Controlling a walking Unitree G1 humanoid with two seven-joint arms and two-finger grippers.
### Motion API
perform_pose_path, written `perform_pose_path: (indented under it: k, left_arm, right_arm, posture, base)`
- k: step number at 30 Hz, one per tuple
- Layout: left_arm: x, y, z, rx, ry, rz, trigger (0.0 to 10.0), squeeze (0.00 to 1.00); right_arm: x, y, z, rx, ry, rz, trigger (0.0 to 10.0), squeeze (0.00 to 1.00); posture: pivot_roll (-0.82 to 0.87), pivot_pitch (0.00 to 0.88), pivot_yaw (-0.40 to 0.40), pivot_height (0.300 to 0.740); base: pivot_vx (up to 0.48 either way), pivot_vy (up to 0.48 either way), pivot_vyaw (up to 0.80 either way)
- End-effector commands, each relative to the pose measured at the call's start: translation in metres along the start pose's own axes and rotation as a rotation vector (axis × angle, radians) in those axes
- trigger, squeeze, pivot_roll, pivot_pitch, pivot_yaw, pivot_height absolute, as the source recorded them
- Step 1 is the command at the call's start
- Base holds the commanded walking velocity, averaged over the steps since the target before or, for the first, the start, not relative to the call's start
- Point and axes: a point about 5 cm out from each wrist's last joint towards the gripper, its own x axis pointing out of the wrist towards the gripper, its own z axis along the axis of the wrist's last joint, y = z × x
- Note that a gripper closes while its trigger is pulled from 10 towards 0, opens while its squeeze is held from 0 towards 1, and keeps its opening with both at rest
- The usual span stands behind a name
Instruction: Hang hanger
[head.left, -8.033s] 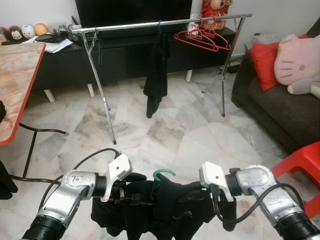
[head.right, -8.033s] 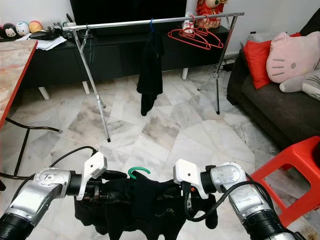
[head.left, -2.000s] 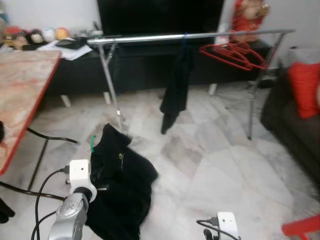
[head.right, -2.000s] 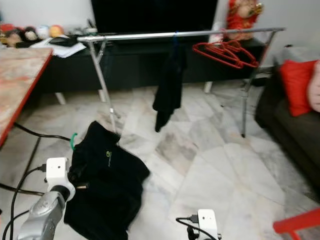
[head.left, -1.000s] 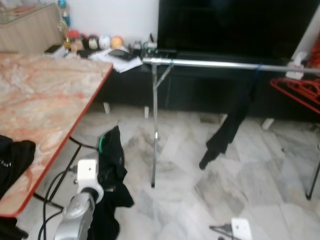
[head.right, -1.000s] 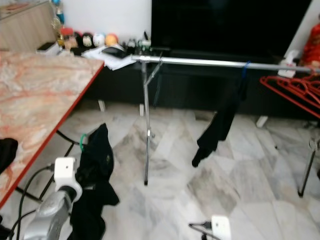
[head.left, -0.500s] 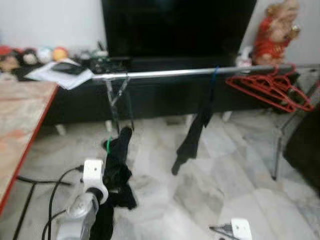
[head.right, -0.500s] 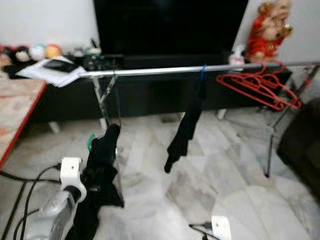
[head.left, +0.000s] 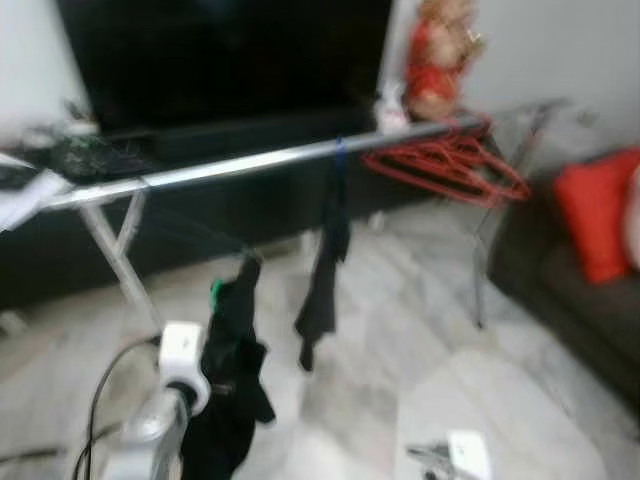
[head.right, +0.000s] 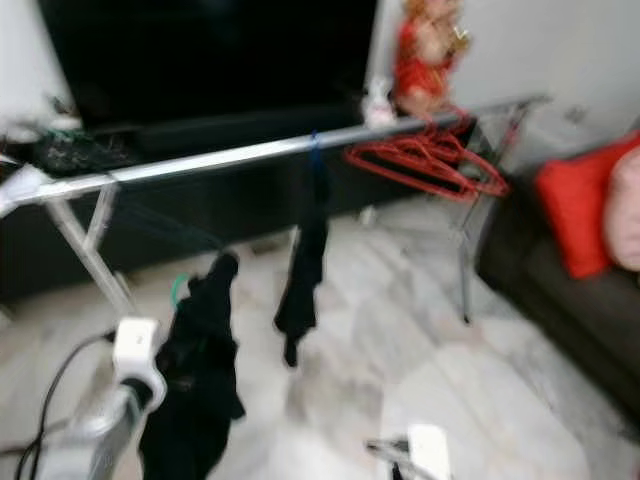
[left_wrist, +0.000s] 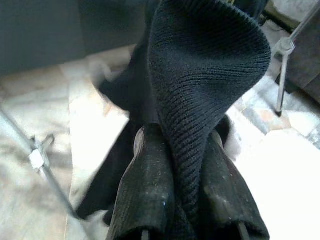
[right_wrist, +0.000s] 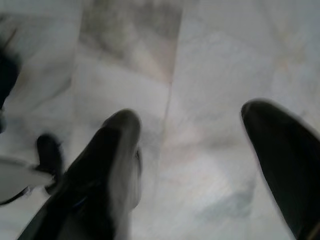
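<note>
Black knit garment (head.left: 232, 380) on its green hanger (head.left: 215, 291) hung clamped in the left tool (left_wrist: 182, 200), now nearer the silver rail (head.left: 250, 164) than half a second before, just below it. Right tool (right_wrist: 200, 165) gaped, empty. Hooking remained undone.

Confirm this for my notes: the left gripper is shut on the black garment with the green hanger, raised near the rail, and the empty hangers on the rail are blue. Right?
Not quite. The empty hangers on the rail are red, not blue, as the left eye view shows. The rest holds: the left gripper is shut on the black garment, whose green hanger hook peeks out near the rail.
</note>
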Motion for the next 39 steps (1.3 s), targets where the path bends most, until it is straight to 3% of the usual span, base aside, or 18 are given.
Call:
perform_pose_path:
  k: [1, 21, 29, 39]
  left_arm:
    - [0.002, -0.004, 0.008, 0.016, -0.037, -0.002, 10.0, 0.0]
    - [0.003, -0.017, 0.005, 0.07, -0.014, -0.055, 10.0, 0.0]
    - [0.01, -0.01, 0.015, 0.05, -0.044, 0.014, 10.0, 0.0]
    - [0.014, -0.008, 0.023, 0.045, -0.072, 0.018, 10.0, 0.0]
  right_arm:
    - [-0.001, -0.008, -0.003, 0.01, 0.008, -0.021, 10.0, 0.0]
    - [-0.001, -0.008, -0.003, -0.001, 0.008, -0.023, 10.0, 0.0]
    - [-0.001, -0.007, -0.003, -0.001, 0.009, -0.026, 10.0, 0.0]
    - [-0.001, -0.008, -0.003, -0.001, 0.011, -0.031, 10.0, 0.0]
  posture:
    - [-0.09, 0.0, -0.02, 0.74]
    - [-0.1, 0.0, -0.023, 0.74]
    - [-0.09, 0.0, -0.021, 0.74]
    - [-0.1, 0.0, -0.02, 0.74]
  base:
    - [0.0, 0.0, 0.0]
    - [0.0, 0.0, 0.0]
    - [0.0, 0.0, 0.0]
    - [0.0, 0.0, 0.0]
